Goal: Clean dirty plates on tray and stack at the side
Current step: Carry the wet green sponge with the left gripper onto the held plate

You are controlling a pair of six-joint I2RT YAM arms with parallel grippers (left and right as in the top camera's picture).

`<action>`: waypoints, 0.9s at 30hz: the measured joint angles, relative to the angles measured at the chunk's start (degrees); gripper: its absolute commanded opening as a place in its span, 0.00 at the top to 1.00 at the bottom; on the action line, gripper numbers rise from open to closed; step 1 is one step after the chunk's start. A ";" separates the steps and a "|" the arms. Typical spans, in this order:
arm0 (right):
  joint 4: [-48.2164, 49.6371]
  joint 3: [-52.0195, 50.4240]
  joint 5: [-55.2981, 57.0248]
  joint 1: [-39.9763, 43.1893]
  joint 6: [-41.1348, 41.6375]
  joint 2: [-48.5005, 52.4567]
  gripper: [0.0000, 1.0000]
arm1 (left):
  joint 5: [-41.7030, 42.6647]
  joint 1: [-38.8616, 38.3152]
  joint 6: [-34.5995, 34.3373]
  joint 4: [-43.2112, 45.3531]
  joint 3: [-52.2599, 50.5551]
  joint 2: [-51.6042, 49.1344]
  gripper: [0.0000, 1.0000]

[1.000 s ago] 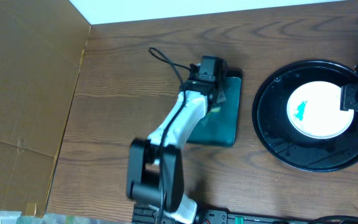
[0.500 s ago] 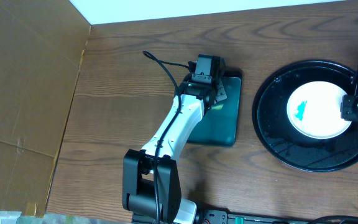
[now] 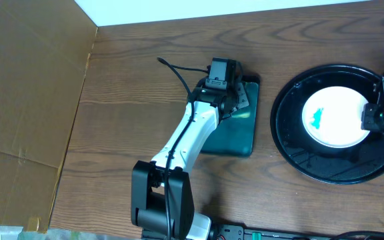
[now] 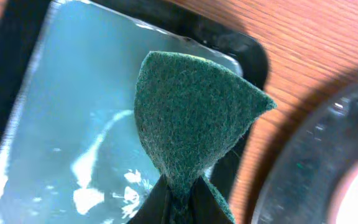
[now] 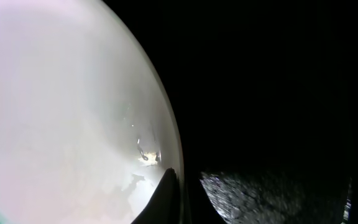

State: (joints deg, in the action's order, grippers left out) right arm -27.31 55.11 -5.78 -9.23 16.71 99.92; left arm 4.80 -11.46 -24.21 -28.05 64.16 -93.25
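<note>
Right tool (image 3: 373, 119) at plate (image 3: 329, 119) right rim; left tool (image 4: 179, 200) pinches pad (image 4: 191, 118)

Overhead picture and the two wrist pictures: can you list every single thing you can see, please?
plate: one showing, white, on the tray
teal smear: one, teal, on the plate's left part
tray: one, black, round, right side of the table
dish: one, black rectangle with teal inside, middle of the table
scrub pad: one, dark green, above the dish
cardboard: one sheet, brown, far left
table: one, brown wood, under everything
left arm: one, white and black, reaching over the dish
left pincer: black, pinching the scrub pad
right pincer: black, at the plate's right rim; I cannot tell if it is gripping
</note>
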 measured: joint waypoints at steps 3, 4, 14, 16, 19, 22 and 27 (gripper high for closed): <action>1.16 0.00 -0.57 -1.36 0.87 0.00 0.99 | 4.48 0.00 0.00 0.02 0.00 0.76 0.93; 1.51 0.00 -0.83 -1.77 1.14 0.00 0.99 | 6.12 -0.04 0.00 0.02 0.00 1.03 0.93; 4.20 0.00 -1.79 -5.57 4.37 0.63 0.99 | 12.48 -7.37 -1.70 3.76 0.00 1.49 0.93; 5.20 0.00 -2.01 -5.92 5.53 1.75 0.99 | 12.59 -9.16 -2.01 5.01 0.00 1.49 0.93; 5.79 0.15 -2.43 -6.05 7.30 2.75 0.99 | 11.47 -11.87 -3.91 5.55 0.00 1.49 0.93; 5.77 0.26 -2.51 -6.05 8.15 2.89 0.99 | 9.60 -13.99 -5.55 5.97 0.00 1.49 0.93; 5.97 0.28 -2.58 -6.03 8.61 2.99 0.99 | 5.55 -17.49 -7.21 8.33 0.00 1.42 0.93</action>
State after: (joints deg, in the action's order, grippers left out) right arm -21.34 55.40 -8.36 -15.27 25.32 102.91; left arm 10.35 -28.95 -31.42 -19.73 64.16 -91.83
